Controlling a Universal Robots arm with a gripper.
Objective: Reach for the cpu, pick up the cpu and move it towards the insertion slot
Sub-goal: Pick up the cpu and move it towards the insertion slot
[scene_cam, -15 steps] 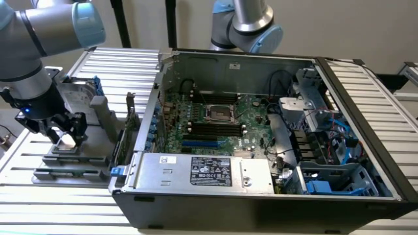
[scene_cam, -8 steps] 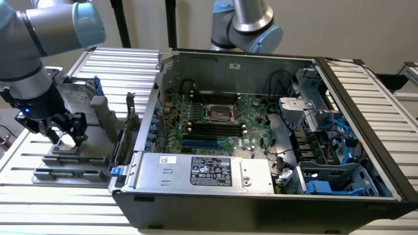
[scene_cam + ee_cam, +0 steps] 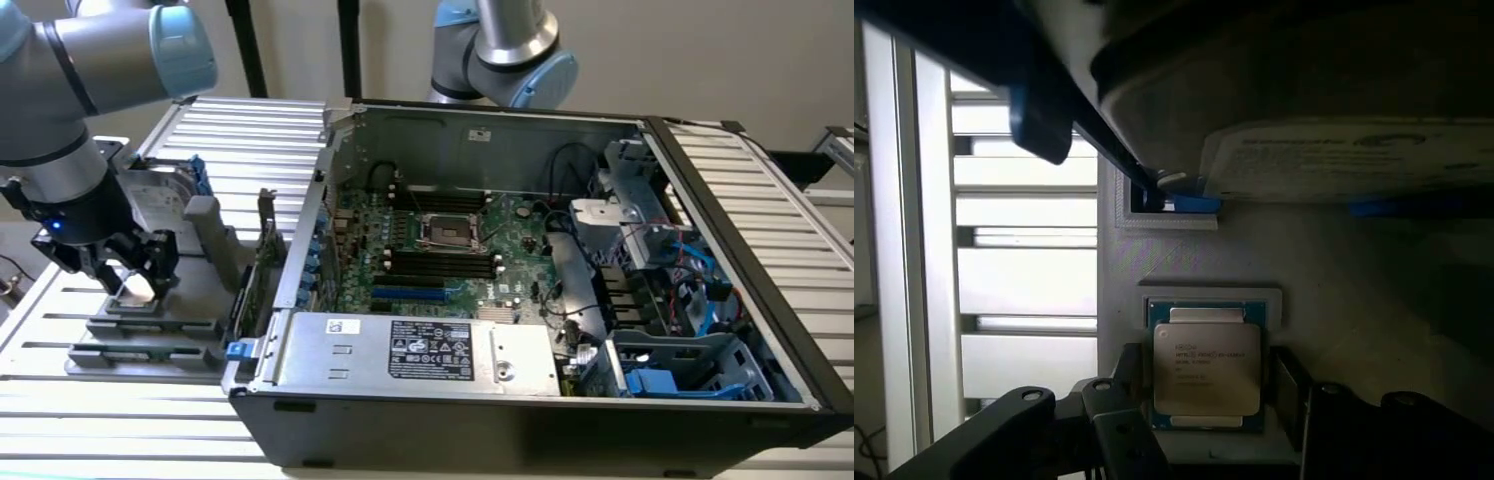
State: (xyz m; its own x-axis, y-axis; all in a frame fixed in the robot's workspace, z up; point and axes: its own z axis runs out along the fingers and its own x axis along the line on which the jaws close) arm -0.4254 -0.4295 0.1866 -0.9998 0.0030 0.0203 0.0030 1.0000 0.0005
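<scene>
My hand: my gripper (image 3: 130, 280) hangs low over the grey holder (image 3: 147, 330) on the table, at the exterior view's left of the computer case (image 3: 534, 430). My fingers (image 3: 1116, 425) are spread, one on each side of the cpu (image 3: 1206, 368).
Touching: it looks like there are small gaps, but that spot is dark, so I am not sure.
The cpu: it lies flat in its little square seat, silver side up, not lifted.
The insertion slot (image 3: 451, 232): inside the case, well apart from me.
Could go wrong: if I squeeze off-centre, the chip may tilt and jam in its seat.
Could also go wrong: it is thin and smooth, so a weak pinch may let it slip.
Also close: the hard drive (image 3: 1334, 150) sits near, so I might bump it.
</scene>
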